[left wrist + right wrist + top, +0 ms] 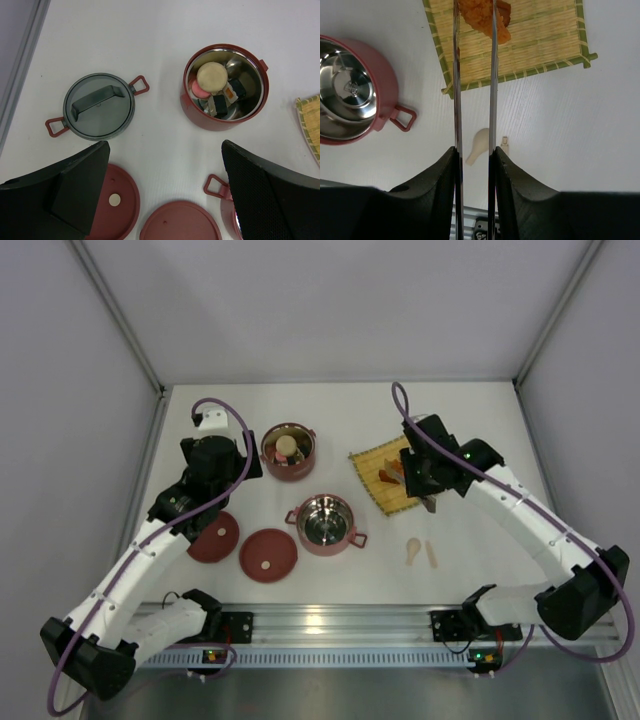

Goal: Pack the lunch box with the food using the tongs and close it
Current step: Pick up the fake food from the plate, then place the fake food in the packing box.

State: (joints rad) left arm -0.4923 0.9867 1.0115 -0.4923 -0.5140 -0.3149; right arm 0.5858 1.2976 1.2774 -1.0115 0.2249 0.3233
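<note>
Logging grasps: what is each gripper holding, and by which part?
The right gripper squeezes the tongs by both arms, partway along; their tips flank the orange piece on the mat. The left gripper is open, holding nothing.

You see a white table (330,405) in the frame's middle, plain grey walls (330,300) along top and sides, and a ribbed metal rail (345,620) across the bottom.

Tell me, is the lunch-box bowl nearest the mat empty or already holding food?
Empty: the bowl shows only bare shiny steel lining, with nothing lying in it.
</note>
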